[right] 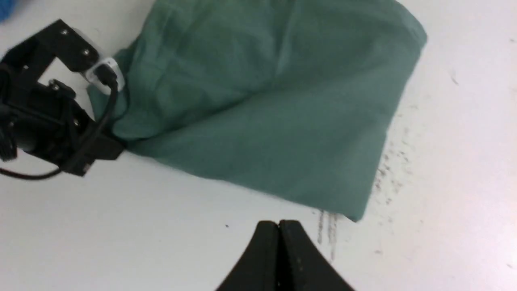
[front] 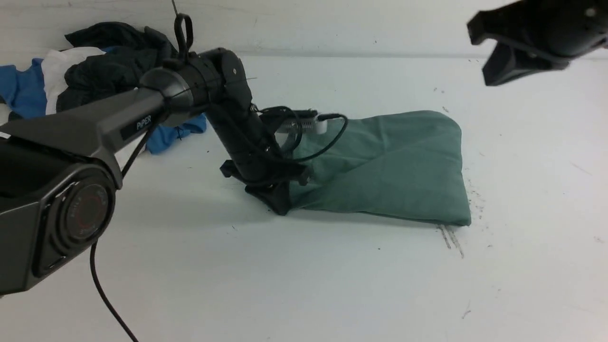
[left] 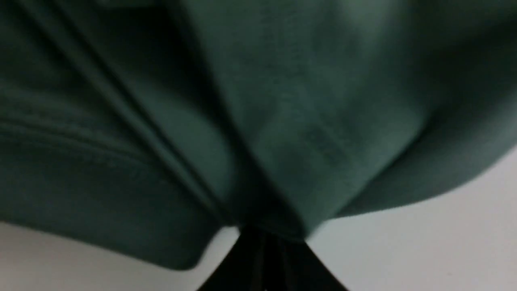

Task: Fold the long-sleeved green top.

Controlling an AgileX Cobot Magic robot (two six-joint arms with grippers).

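Observation:
The green long-sleeved top lies folded into a rough rectangle in the middle of the white table. Its logo, neck label and cuffs are hidden. My left gripper is down at the top's near left corner. In the left wrist view the fabric bunches close to the shut, empty left gripper. My right gripper hangs high above the table's far right, away from the top. In the right wrist view the right gripper has its fingers pressed together and empty, above the top's near edge. The left gripper also shows there.
A pile of dark grey, white and blue garments lies at the back left against the wall. Dark scuff marks mark the table by the top's near right corner. The left arm's cable hangs over the front left.

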